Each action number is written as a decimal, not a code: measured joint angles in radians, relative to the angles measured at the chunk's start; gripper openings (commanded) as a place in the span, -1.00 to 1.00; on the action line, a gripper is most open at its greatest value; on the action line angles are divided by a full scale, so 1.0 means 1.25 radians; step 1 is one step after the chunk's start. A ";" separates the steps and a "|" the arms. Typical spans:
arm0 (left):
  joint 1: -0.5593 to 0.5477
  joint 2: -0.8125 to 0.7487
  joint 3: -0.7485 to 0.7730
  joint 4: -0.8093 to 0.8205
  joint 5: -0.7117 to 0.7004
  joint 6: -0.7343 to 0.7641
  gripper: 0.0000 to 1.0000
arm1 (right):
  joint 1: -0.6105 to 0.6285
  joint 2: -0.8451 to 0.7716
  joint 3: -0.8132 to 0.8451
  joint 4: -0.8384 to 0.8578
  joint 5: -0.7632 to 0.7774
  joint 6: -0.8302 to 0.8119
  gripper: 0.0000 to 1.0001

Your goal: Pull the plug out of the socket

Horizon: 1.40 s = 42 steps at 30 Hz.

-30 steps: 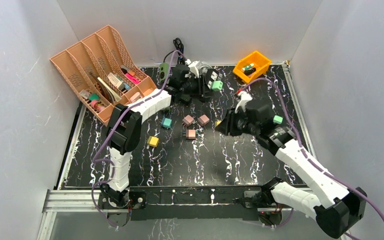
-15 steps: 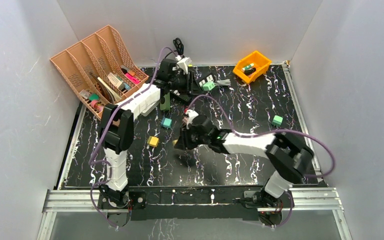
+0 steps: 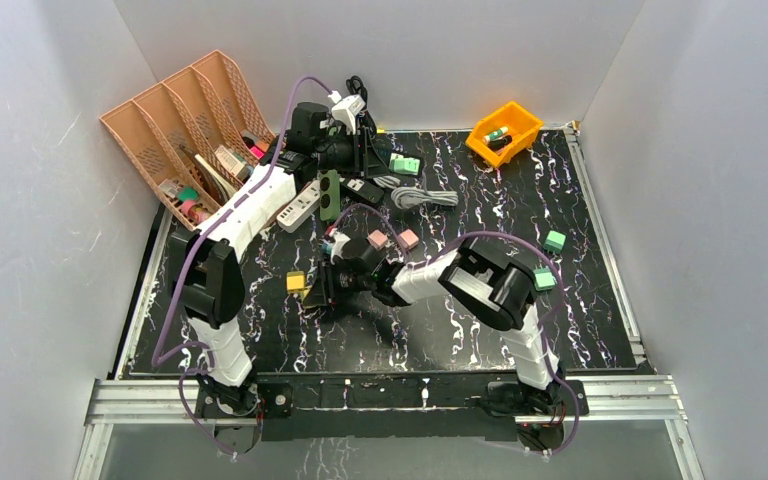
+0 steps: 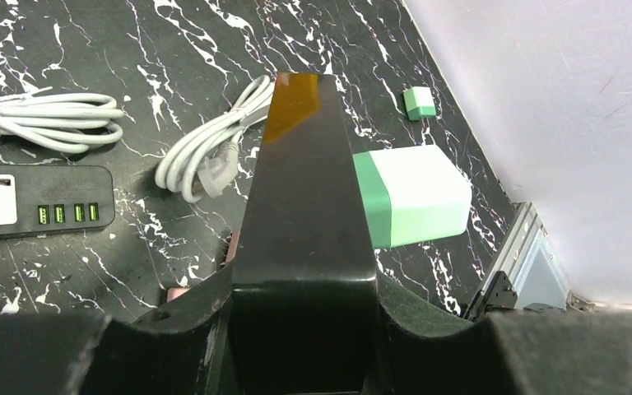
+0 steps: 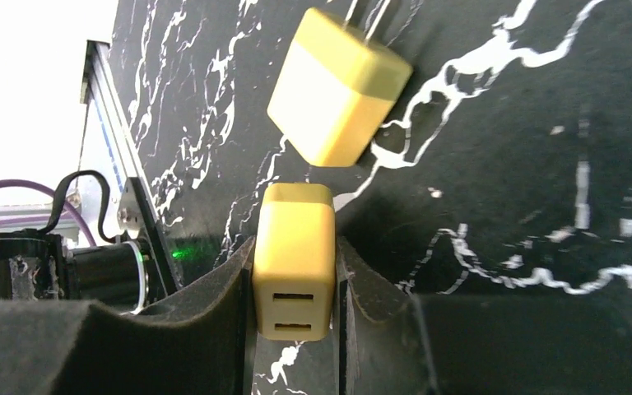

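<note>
- The surface [image 3: 400, 340] is glossy black with white veins, like polished stone. It looks slick, so I judge that loose blocks would skid if nudged.
- The black power strip [image 4: 33, 202] is a flat bar of hard plastic and lies unheld. A pull on anything plugged into it would probably drag it along.
- The left gripper [image 4: 300, 86] hangs above the back of the surface with its jaws closed on another black strip. A green-and-white plug [image 4: 411, 206] sits in that held strip.
- The right gripper [image 5: 294, 247] is clamped on a yellow socket block [image 5: 294, 284], smooth and round-edged, with two slots showing.
- The yellow plug [image 5: 337, 86], a matching cube with metal prongs, lies just beside the block, left of centre on the surface. A careless sweep could knock it away.
</note>
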State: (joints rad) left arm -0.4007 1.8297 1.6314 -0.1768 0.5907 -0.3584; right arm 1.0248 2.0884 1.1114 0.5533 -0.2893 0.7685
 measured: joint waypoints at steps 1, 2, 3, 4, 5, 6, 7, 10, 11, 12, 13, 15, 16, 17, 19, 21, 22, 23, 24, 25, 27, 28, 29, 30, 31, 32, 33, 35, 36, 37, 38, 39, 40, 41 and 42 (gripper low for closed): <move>0.000 -0.001 0.000 -0.004 0.000 0.003 -1.00 | 0.005 0.004 0.004 0.003 -0.005 0.006 -0.72; 0.000 -0.001 0.000 -0.006 0.000 0.005 -1.00 | 0.011 0.009 0.007 0.006 -0.008 0.011 -0.38; 0.001 -0.001 0.000 -0.009 0.000 0.006 -1.00 | 0.015 0.013 0.009 0.009 -0.013 0.015 -0.09; 0.002 -0.001 0.000 -0.010 0.001 0.006 -1.00 | 0.017 0.017 0.012 0.013 -0.018 0.016 0.12; 0.002 -0.001 0.000 -0.011 0.001 0.006 -1.00 | 0.020 0.018 0.014 0.014 -0.020 0.019 0.23; 0.004 -0.001 0.000 -0.010 0.002 0.006 -1.00 | 0.022 0.019 0.016 0.016 -0.027 0.022 0.29; 0.004 -0.001 0.000 -0.010 0.002 0.006 -1.00 | 0.025 0.017 0.022 0.018 -0.027 0.014 0.32; 0.005 -0.001 0.001 -0.011 0.003 0.005 -1.00 | 0.025 0.001 0.024 -0.006 -0.018 -0.005 0.46; 0.005 -0.001 0.002 -0.013 0.003 0.006 -1.00 | 0.023 -0.010 0.021 -0.019 -0.014 -0.013 0.47; 0.005 -0.001 0.005 -0.015 0.003 0.006 -1.00 | 0.019 -0.027 0.013 -0.035 -0.007 -0.024 0.48; 0.005 -0.001 0.008 -0.016 0.003 0.006 -1.00 | 0.013 -0.047 0.002 -0.052 -0.003 -0.036 0.48; 0.005 0.002 0.016 -0.018 0.004 0.005 -1.00 | -0.003 -0.101 -0.020 -0.093 0.001 -0.060 0.49; 0.005 0.003 0.022 -0.018 0.004 0.005 -1.00 | -0.012 -0.129 -0.029 -0.110 0.001 -0.072 0.54; 0.005 0.007 0.027 -0.017 0.004 0.005 -1.00 | -0.023 -0.165 -0.042 -0.126 0.003 -0.084 0.63; 0.005 0.014 0.032 -0.013 0.003 0.005 -1.00 | -0.047 -0.264 -0.076 -0.160 0.010 -0.108 0.81; 0.005 0.021 0.032 -0.011 0.002 0.005 -1.00 | -0.077 -0.380 -0.105 -0.190 0.021 -0.131 0.82; 0.005 0.025 0.032 -0.008 0.000 0.004 -1.00 | -0.092 -0.425 -0.114 -0.198 0.020 -0.138 0.82; 0.005 0.030 0.032 -0.008 -0.002 0.002 -1.00 | -0.115 -0.482 -0.124 -0.208 0.019 -0.143 0.83; 0.005 0.035 0.032 -0.007 -0.003 0.000 -1.00 | -0.145 -0.538 -0.132 -0.216 0.016 -0.146 0.86; 0.005 0.039 0.032 -0.005 -0.004 -0.002 -1.00 | -0.180 -0.584 -0.137 -0.219 0.013 -0.146 0.91; 0.005 0.048 0.032 0.002 -0.005 -0.007 -1.00 | -0.276 -0.673 -0.147 -0.227 0.010 -0.138 0.96; 0.004 0.050 0.032 0.007 -0.006 -0.009 -1.00 | -0.312 -0.700 -0.152 -0.231 0.011 -0.133 0.97; 0.003 0.051 0.032 0.011 -0.008 -0.010 -1.00 | -0.360 -0.725 -0.153 -0.244 0.013 -0.122 0.97; 0.000 0.051 0.032 0.013 -0.014 -0.011 -1.00 | -0.411 -0.741 -0.152 -0.260 0.018 -0.109 0.97; -0.005 0.051 0.032 0.016 -0.020 -0.011 -1.00 | -0.457 -0.743 -0.138 -0.300 0.023 -0.086 0.97; -0.013 0.051 0.032 0.020 -0.029 -0.012 -1.00 | -0.494 -0.740 -0.134 -0.307 0.025 -0.080 0.97; -0.022 0.051 0.033 0.023 -0.038 -0.013 -1.00 | -0.523 -0.724 -0.119 -0.340 0.022 -0.062 0.96; -0.044 0.056 0.042 0.024 -0.060 -0.013 -1.00 | -0.577 -0.667 -0.065 -0.410 0.002 -0.014 0.96; -0.054 0.060 0.048 0.025 -0.070 -0.013 -1.00 | -0.597 -0.637 -0.045 -0.427 -0.015 0.013 0.95; -0.068 0.065 0.056 0.027 -0.084 -0.012 -1.00 | -0.616 -0.613 -0.035 -0.432 -0.031 0.042 0.95; -0.082 0.072 0.063 0.028 -0.099 -0.010 -1.00 | -0.630 -0.596 -0.032 -0.432 -0.048 0.074 0.95; -0.096 0.077 0.069 0.031 -0.114 -0.008 -1.00 | -0.641 -0.582 -0.032 -0.431 -0.067 0.111 0.94; -0.110 0.082 0.073 0.035 -0.130 -0.006 -1.00 | -0.650 -0.570 -0.032 -0.424 -0.086 0.151 0.93; -0.121 0.085 0.075 0.038 -0.145 -0.002 -1.00 | -0.656 -0.559 -0.032 -0.410 -0.103 0.191 0.92; -0.132 0.088 0.077 0.042 -0.161 0.001 -1.00 | -0.663 -0.547 -0.033 -0.384 -0.125 0.244 0.91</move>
State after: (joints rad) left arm -0.5659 1.9396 1.7279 -0.1246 0.3897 -0.3573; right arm 0.1955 1.4052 1.0698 0.0734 -0.4458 1.0740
